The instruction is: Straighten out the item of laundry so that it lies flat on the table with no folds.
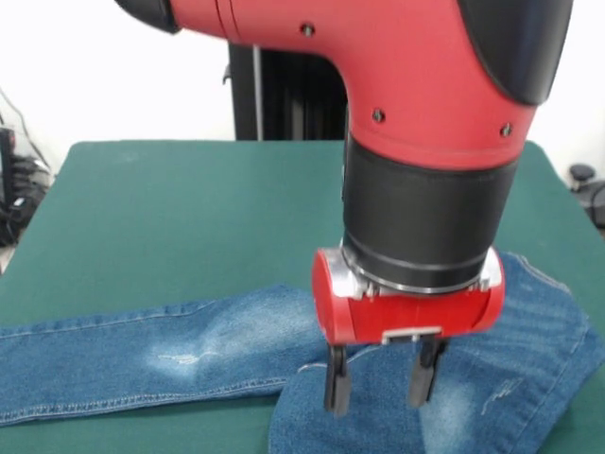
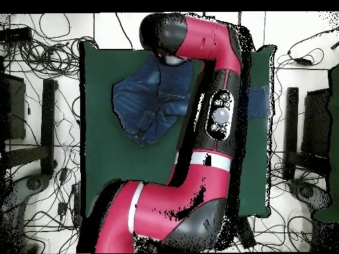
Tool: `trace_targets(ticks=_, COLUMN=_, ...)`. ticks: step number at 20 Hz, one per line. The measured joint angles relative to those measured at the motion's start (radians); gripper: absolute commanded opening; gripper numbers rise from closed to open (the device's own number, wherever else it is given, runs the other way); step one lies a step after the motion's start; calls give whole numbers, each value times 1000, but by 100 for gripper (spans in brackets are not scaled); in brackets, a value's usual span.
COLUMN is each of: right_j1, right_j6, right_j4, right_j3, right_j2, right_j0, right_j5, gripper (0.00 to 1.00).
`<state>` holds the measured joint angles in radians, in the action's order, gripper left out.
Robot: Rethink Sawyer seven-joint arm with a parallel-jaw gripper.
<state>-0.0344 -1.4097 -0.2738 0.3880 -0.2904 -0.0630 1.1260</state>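
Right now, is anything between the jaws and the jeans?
Nothing visible. The gripper hangs open directly over the jeans, jaws down at the denim where the fabric overlaps. Only bare table lies around the jeans.

From above, the red and black arm (image 2: 198, 165) crosses the green tabletop (image 2: 106, 159) from the bottom edge and bends over the jeans (image 2: 142, 106). The jeans lie bunched in the tabletop's upper part, one leg showing again past the arm. Cables (image 2: 40, 66) trail over the floor on both sides.
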Motion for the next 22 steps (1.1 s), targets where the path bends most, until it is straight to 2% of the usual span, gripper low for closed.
trace_targets(ticks=9, right_j1=-74, right_j6=0, right_j4=4, right_j3=105, right_j2=2, right_j0=16, right_j5=0, gripper=100)
trace_targets(ticks=22, right_j1=-85, right_j6=0, right_j4=4, right_j3=136, right_j2=5, right_j0=19, right_j5=-42, gripper=100)
